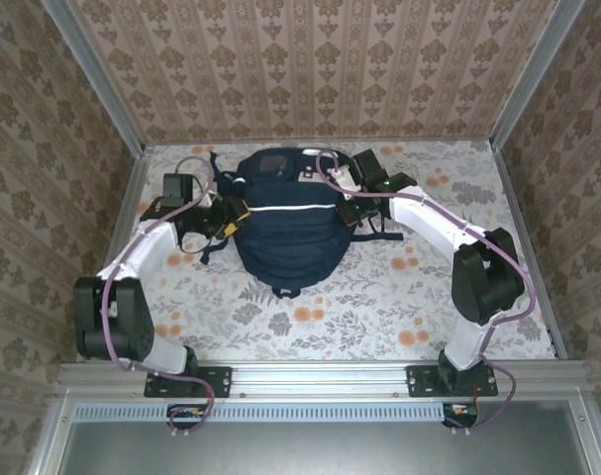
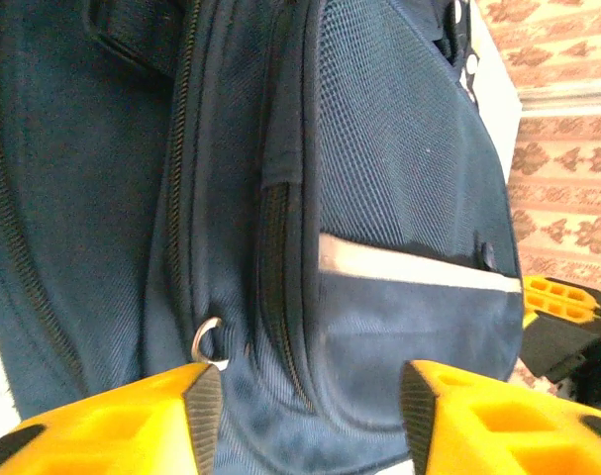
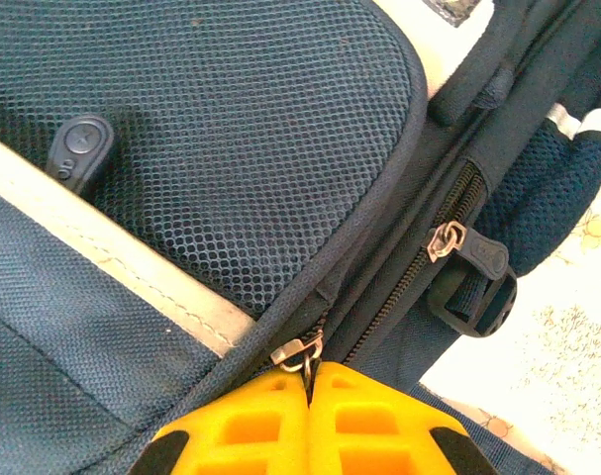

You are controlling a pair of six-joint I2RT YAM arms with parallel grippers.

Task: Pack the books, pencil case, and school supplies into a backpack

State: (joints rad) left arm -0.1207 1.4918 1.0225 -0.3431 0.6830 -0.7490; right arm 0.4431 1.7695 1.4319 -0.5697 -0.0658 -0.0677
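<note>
Roughly mid-table (image 1: pixel 379 317), on the flowered cloth, lies the navy backpack (image 1: pixel 280 233), top end twd the near side, w/ one arm at each flank.

L side first: the left claw (image 1: pixel 228 220) sits just beside the bag's L edge, abt level w/ the white stripe. From the left wrist cam, the left claw (image 2: pixel 310 396) stands partly open, its yellow fingers (image 2: pixel 132 421) apart and nothing pinched btw them. The backpack (image 2: pixel 399 148) bulges up close in front, side on. A small metal ring (image 2: pixel 209 341) on the zip line sits right at the tip of the L-hand finger; can't tell if they touch. The pale stripe (image 2: pixel 419 265) runs across the mesh pocket panel.

R side: the right claw (image 1: pixel 351 211) is against the bag's R edge, near the lower part. From the right wrist cam, the right claw (image 3: pixel 308 374) has its jaws pressed tight together, clamping a metal zip pull (image 3: pixel 300 351) where the pocket seam meets the stripe. The backpack (image 3: pixel 231 148) shows mesh here, w/ a black rubber tab (image 3: pixel 79 150) on it. Further R, a second zip pull (image 3: pixel 447 240) hangs free on the next zip.
</note>
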